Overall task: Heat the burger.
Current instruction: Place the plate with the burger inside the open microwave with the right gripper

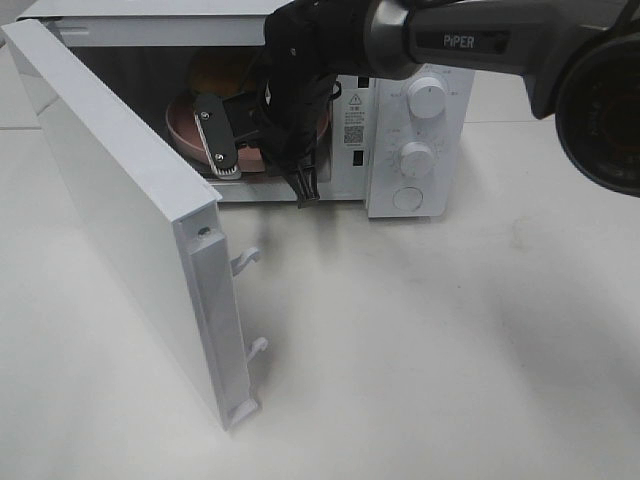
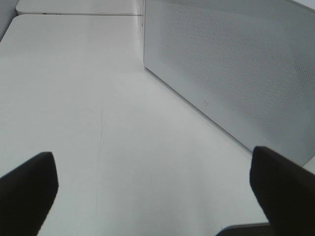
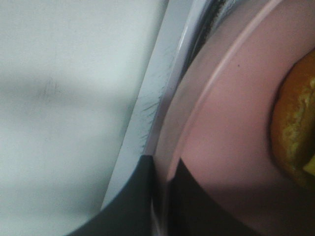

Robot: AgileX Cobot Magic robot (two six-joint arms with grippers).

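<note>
Burger (image 1: pixel 218 70) stood bun-up on the pink plate (image 1: pixel 183 125) in the microwave (image 1: pixel 415 150); right gripper (image 3: pixel 162 206) pinched its rim, left gripper (image 2: pixel 152 191) gaped empty.

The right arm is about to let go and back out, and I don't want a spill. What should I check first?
1. Load: the burger sits on the pink plate: ok.
2. Depth: the plate lies fully inside the microwave, behind the front sill: cannot tell; its rim shows close to the sill.
3. Grip: the right gripper is shut on the plate's rim: ok.
4. Exit path: the door is swung wide open: ok.
5. Other arm: the left gripper is open and away from the plate: ok.
</note>
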